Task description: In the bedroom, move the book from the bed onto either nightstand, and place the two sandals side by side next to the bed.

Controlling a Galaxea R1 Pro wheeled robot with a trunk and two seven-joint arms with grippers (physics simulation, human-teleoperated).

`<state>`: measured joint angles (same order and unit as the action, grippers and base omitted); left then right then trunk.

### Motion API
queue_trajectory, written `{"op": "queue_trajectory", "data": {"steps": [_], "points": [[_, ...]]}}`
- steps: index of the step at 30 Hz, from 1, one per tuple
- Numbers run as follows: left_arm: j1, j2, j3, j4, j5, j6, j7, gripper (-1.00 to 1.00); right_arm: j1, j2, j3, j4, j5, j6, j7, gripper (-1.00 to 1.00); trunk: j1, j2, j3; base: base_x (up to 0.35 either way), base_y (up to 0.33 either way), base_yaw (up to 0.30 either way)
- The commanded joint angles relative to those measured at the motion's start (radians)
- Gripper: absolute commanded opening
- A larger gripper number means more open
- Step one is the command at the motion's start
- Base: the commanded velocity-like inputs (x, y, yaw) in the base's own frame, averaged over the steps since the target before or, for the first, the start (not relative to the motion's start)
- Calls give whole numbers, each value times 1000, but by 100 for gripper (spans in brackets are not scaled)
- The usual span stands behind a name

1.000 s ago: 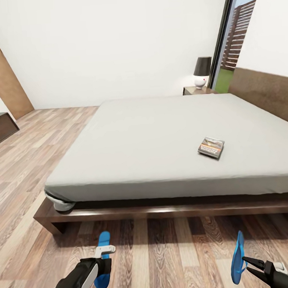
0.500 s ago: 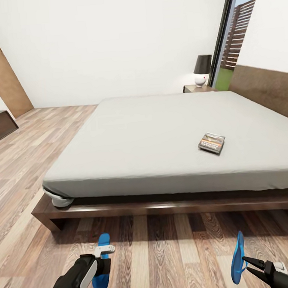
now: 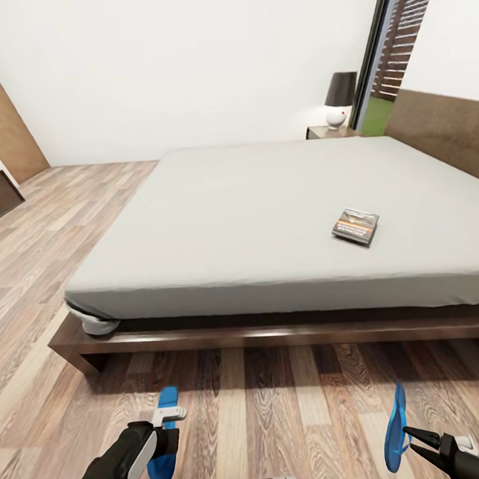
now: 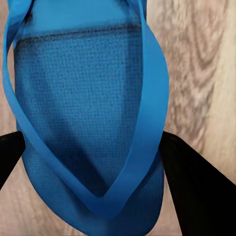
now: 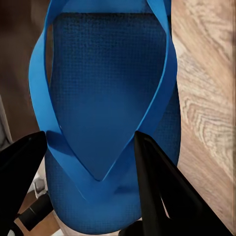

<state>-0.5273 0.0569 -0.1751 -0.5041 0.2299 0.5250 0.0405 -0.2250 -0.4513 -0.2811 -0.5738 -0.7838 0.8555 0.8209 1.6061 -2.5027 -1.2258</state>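
Sandal (image 4: 93, 128) clamped in left tool (image 3: 164, 432), other sandal (image 5: 110, 123) in right tool (image 3: 410, 435)

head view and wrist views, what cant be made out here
- Nightstand: head view, small and far behind the bed; its drawers can't be made out.
- Book: head view, cover lettering too small to read.
- Left sandal: head view, partly covered by the left gripper.
- Right sandal: right wrist view, cut off at the edge.
- Right gripper: head view, arm cut by the corner.
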Motion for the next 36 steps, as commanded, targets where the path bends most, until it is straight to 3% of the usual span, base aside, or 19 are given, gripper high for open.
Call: {"op": "queue_trajectory", "data": {"steps": [1, 23, 27, 30, 32, 36], "points": [[0, 1, -7, -2, 8, 4, 5, -100, -1, 0, -3, 0, 0, 5, 3, -100, 0, -1, -5, 0, 0, 0], [0, 3, -7, -2, 7, 0, 4, -100, -1, 0, -3, 0, 0, 3, 3, -100, 10, -6, -90, 0, 0, 0], [0, 32, -6, -27, 9, 2, 1, -100, -1, 0, -3, -4, 0, 3, 6, -100, 12, -7, -105, 0, 0, 0], [0, 47, -5, -44, 12, 4, 1, -100, -1, 0, 0, -67, 0, 3, 11, -100, 13, -7, -117, 0, 0, 0], [0, 48, -1, -46, 12, 4, 2, -100, -1, 0, 3, -96, 0, 4, 47, -100, 14, -8, -125, 0, 0, 0], [0, 49, 15, -48, 12, 4, 2, -100, -1, 0, 5, -113, 6, 4, 205, -100, 15, -9, -136, 0, 0, 0]]}}
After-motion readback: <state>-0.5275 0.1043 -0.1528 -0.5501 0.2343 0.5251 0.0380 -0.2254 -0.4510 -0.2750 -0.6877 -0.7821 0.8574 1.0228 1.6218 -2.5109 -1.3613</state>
